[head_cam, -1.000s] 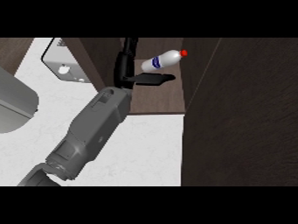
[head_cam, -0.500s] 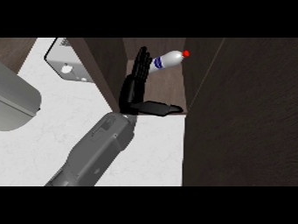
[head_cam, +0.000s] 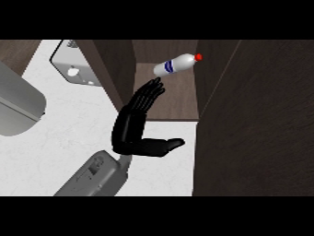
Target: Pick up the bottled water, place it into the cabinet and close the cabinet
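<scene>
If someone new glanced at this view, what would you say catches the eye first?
Probably the black hand at the centre, its straight fingers stretched up toward the open cabinet. Just beyond the fingertips, the bottled water, white with blue bands and a red cap, lies inside that cabinet. At the upper left, a white plate with holes sits on the pale counter.

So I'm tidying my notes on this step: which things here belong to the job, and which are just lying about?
Part of the job:
- bottled water, lying inside the cabinet
- cabinet, open
- cabinet door, dark, at the right
- hand, fingers straight, just below the bottle

Just there:
- white counter
- grey appliance at the left
- white fitting behind it
</scene>
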`<state>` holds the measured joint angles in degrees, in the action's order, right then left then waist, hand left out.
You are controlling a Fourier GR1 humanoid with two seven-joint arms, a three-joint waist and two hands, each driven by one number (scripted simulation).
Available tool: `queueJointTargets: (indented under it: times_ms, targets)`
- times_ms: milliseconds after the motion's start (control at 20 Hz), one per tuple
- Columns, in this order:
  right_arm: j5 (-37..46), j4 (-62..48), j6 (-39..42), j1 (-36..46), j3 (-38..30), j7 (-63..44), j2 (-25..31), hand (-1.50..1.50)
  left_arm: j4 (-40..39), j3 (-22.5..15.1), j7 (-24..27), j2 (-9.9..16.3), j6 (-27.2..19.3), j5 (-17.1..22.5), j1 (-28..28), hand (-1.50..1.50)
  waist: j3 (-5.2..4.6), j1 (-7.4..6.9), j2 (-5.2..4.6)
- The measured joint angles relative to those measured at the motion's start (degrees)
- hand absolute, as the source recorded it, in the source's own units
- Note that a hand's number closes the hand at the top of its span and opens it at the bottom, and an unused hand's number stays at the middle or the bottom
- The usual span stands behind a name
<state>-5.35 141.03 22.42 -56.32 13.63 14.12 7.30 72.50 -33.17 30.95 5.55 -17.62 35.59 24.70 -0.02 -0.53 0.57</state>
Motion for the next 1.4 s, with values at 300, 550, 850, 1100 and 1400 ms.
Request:
queueJointTargets:
  times_ms: [300,550,850,1100,1400]
  targets:
    - [2.6,1.3,4.3,0.1,2.0,-0.4,5.4,1.50,9.4,-2.1,-1.8,4.3,0.4,-0.4,-8.9,1.50,-0.07,0.01,-0.06]
    - [3.8,1.6,8.5,-0.3,4.8,0.3,9.7,1.50,17.3,-0.9,-2.7,9.5,0.5,0.2,-15.5,-1.50,-0.06,0.08,0.02]
    - [4.6,2.2,10.7,-0.3,9.0,1.9,12.5,1.50,24.8,2.4,-1.8,15.0,1.1,1.8,-23.6,-1.50,-0.13,0.30,0.22]
    - [5.4,2.3,11.1,0.8,14.8,-0.1,14.4,1.50,28.6,6.2,-1.7,18.2,4.2,6.0,-28.3,-1.50,-0.30,0.24,0.29]
    - [6.4,2.3,10.4,4.5,17.7,-2.1,16.7,1.50,32.4,10.0,-1.1,22.8,8.2,9.5,-34.7,-1.50,-0.56,-1.16,0.65]
